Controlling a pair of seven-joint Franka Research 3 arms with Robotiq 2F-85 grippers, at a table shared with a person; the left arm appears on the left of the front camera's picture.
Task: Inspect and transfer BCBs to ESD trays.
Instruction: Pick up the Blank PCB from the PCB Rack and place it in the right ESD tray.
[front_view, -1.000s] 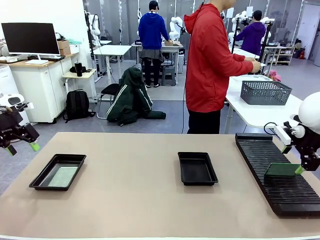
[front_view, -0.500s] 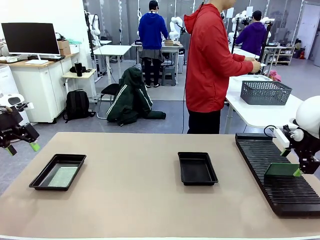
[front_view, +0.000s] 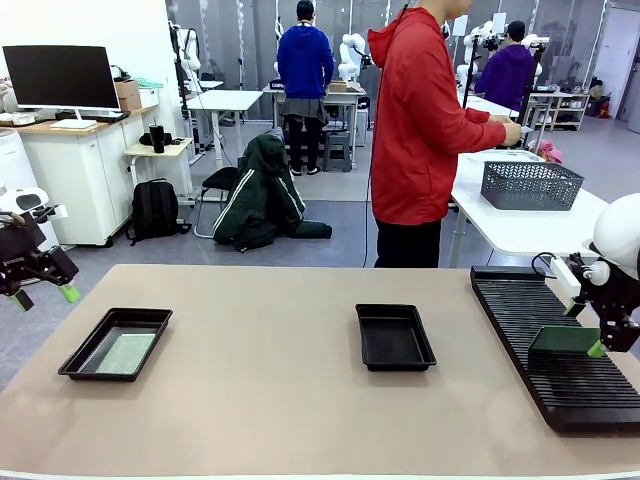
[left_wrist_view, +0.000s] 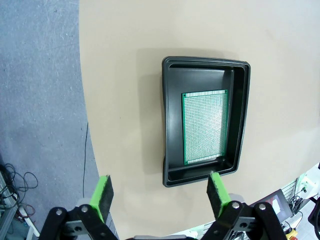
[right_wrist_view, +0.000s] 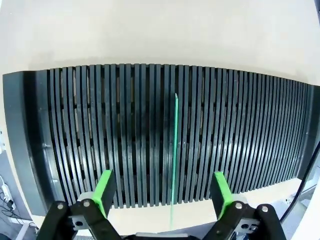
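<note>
Right gripper (front_view: 585, 328) shifted slightly, spread astride upright BCB (right_wrist_view: 174, 150) in rack (right_wrist_view: 100, 125); left gripper (left_wrist_view: 159, 192) spread.

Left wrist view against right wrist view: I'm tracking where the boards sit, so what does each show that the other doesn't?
Left wrist view, not the right: a tray with a flat board lying on its floor, and grey floor beside the table. Right wrist view, not the left: the rack with an upright board standing on edge in one slot. Both: the tan table, one green board, and that arm's own open jaws at the bottom edge.
</note>
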